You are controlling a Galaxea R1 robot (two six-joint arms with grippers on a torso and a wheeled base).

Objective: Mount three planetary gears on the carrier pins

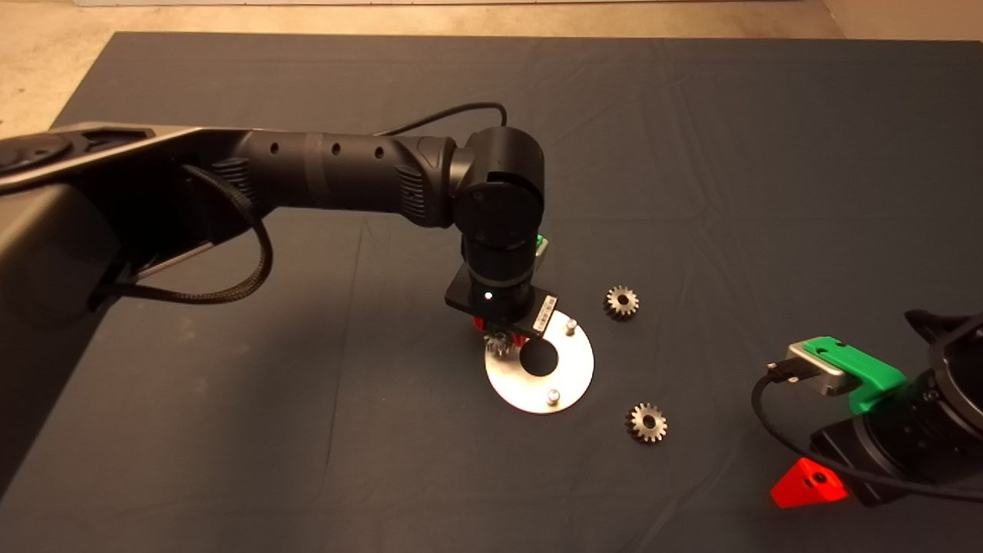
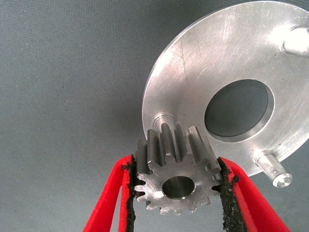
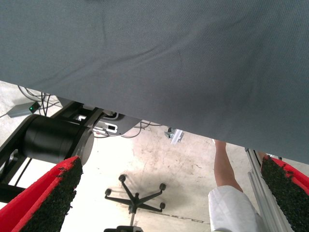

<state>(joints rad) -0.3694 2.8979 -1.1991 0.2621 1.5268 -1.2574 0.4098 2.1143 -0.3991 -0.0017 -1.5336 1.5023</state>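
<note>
A gear point(image 2: 176, 181) fills the left wrist view, pinched at its teeth between the two black pads point(image 2: 129, 186) of the left gripper point(image 1: 499, 332), whose fingers are closed down to the gear's width. It hangs over the left rim of the disc point(image 1: 576, 369), above one pin point(image 2: 163, 118) whose stub shows just behind the teeth; whether the bore has started onto that pin cannot be told. The main risk, judging from here, is misalignment: the bore is only a little wider than the pin, so if the gear comes down tilted or off-centre it would catch on the pin's top, jam, or push the loose disc across the mat point(image 1: 307, 399). The pads grip only tooth tips, so the gear could also twist or slip out under a downward push. By count there are three gears: the held one, a second point(image 1: 621, 302) lying on the mat just right of the disc on its far side, and a third point(image 1: 646, 422) on the mat near-right of the disc. There are three pins, with two bare: one point(image 1: 570, 326) at the far right and one point(image 1: 552, 396) at the near edge. The right gripper point(image 1: 810, 484) waits at the near right, fingers spread wide and empty.
</note>
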